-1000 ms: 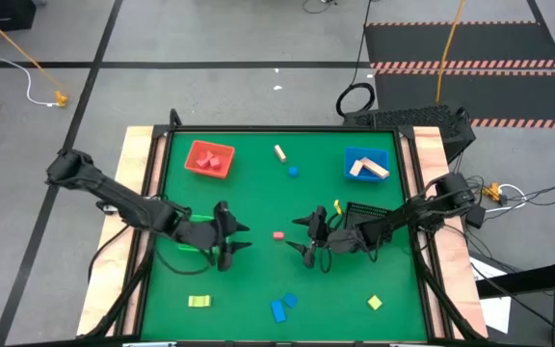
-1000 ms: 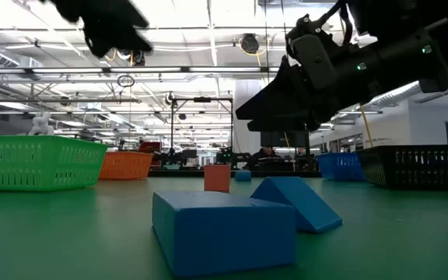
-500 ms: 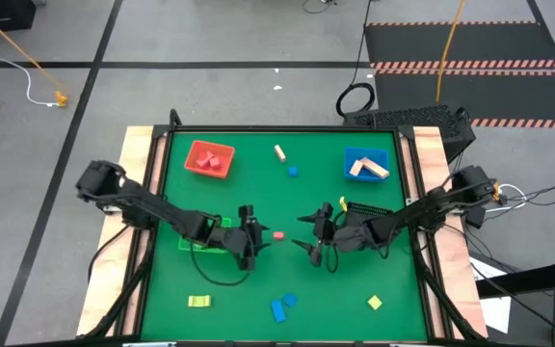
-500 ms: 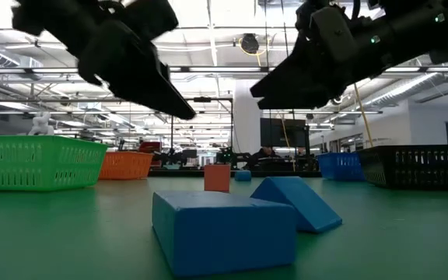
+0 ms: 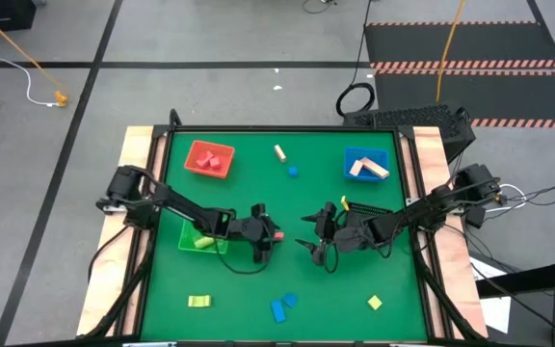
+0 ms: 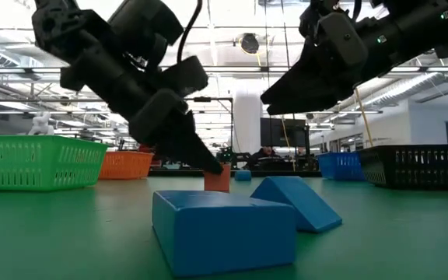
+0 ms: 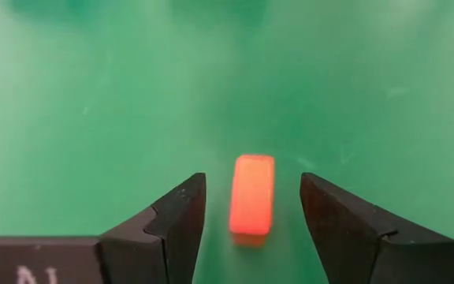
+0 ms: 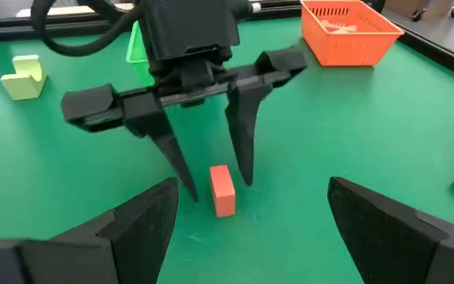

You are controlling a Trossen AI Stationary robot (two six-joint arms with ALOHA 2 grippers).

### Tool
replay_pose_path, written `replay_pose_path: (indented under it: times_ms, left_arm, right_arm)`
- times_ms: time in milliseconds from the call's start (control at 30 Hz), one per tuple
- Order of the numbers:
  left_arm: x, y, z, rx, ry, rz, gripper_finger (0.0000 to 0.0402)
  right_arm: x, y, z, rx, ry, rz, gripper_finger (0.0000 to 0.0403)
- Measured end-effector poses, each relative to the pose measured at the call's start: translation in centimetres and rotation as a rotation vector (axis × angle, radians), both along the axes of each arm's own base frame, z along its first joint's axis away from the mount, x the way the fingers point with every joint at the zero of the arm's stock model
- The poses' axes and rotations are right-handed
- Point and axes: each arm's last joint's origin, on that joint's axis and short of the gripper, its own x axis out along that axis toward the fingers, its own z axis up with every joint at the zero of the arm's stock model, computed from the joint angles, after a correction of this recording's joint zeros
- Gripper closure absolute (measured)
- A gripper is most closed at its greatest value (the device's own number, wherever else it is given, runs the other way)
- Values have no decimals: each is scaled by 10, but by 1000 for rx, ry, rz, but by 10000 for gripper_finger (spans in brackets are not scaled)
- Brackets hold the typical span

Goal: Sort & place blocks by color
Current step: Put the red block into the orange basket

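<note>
A small red block (image 7: 252, 195) lies flat on the green mat near the table's middle (image 5: 278, 234). My left gripper (image 7: 251, 181) is open and low over it, one finger on each side and neither touching; the right wrist view shows the gaps around the block (image 8: 222, 190). My right gripper (image 5: 312, 237) is open and hovers just right of the block, raised above the mat (image 6: 286, 92). Other blocks lie loose: a tan bar (image 5: 280, 152), a blue round bit (image 5: 294, 172), two yellow pieces (image 5: 198, 301) (image 5: 375, 303) and two blue ones (image 6: 224, 229) (image 6: 298, 202).
A red tray (image 5: 209, 158) holding red pieces sits far left and a blue tray (image 5: 365, 164) with tan pieces far right. A green tray (image 5: 198, 236) with a yellow piece is under my left arm. A black mesh basket (image 5: 359, 210) stands behind my right gripper.
My left gripper has travelled toward the table's right and come down to the mat, so its open fingers now stand on either side of the red block. The block has not moved. My right gripper has drawn back slightly toward the right.
</note>
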Motion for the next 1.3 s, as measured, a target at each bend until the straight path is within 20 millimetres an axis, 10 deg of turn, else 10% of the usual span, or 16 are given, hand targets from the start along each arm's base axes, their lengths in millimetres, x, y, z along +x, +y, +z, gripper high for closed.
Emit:
replay_pose_path:
  times_ms: [167,333,600,900,1300]
  left_arm:
    - [1,5,-7,-29,24,40,220]
    - [0,4,-7,-47,23,52,342]
    - [-5,13,24,-101,-15,114,345]
    - [-54,69,90,11,72,347,345]
    - [-124,153,109,27,290,799,345]
  right_arm:
    - [-1,0,-1,19,7,-11,83]
    - [-3,1,-6,140,47,12,83]
    - [-10,13,-8,365,128,123,83]
    - [-33,23,37,398,19,198,83]
    - [-85,16,45,732,344,17,83]
